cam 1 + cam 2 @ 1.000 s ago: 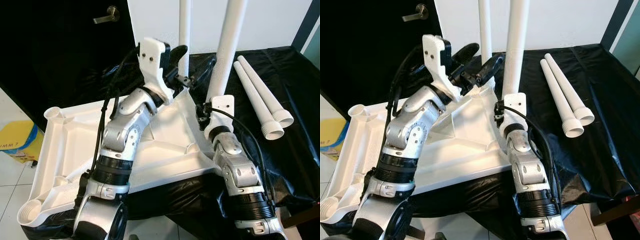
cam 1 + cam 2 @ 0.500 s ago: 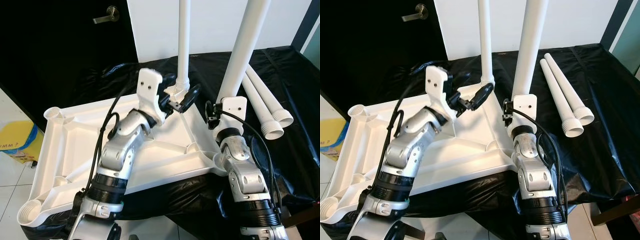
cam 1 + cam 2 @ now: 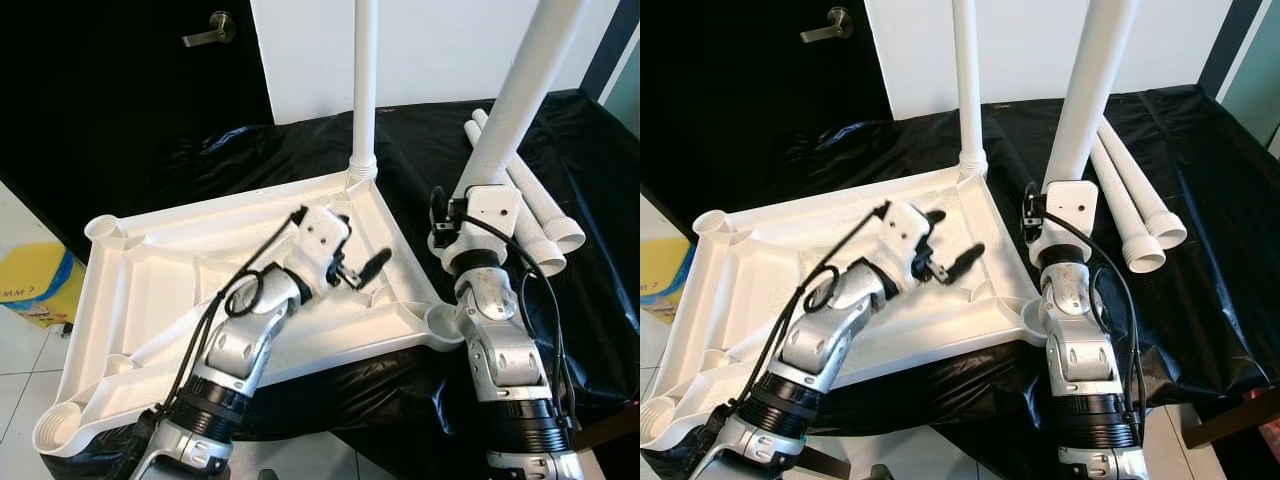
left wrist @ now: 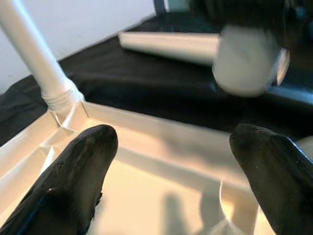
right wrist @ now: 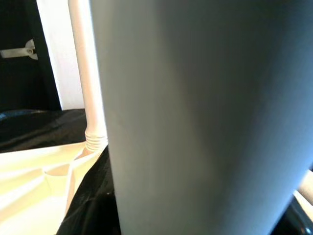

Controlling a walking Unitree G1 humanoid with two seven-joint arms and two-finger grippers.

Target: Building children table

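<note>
The white children's tabletop (image 3: 150, 290) lies upside down on a black cloth. One white leg (image 3: 364, 90) stands upright in its far corner socket. My right gripper (image 3: 478, 180) is shut on a second, thicker white leg (image 3: 525, 80), holding it tilted just beyond the near right corner socket (image 3: 443, 325). That leg (image 5: 195, 117) looms close in the right wrist view. My left gripper (image 4: 171, 161) hangs open low over the tabletop's right half, with nothing between its fingers (image 4: 73, 171). Two more legs (image 3: 545, 220) lie loose on the cloth at the right.
The black cloth (image 3: 590, 300) covers the work surface and drapes over its front edge. Behind stand a black door with a lever handle (image 3: 212, 28) and a white wall. A yellow object (image 3: 35, 285) lies on the tiled floor at the left.
My left gripper has drawn back from the standing far leg and dropped low over the tabletop. My right gripper has carried its leg to the right, and the leg now leans more.
</note>
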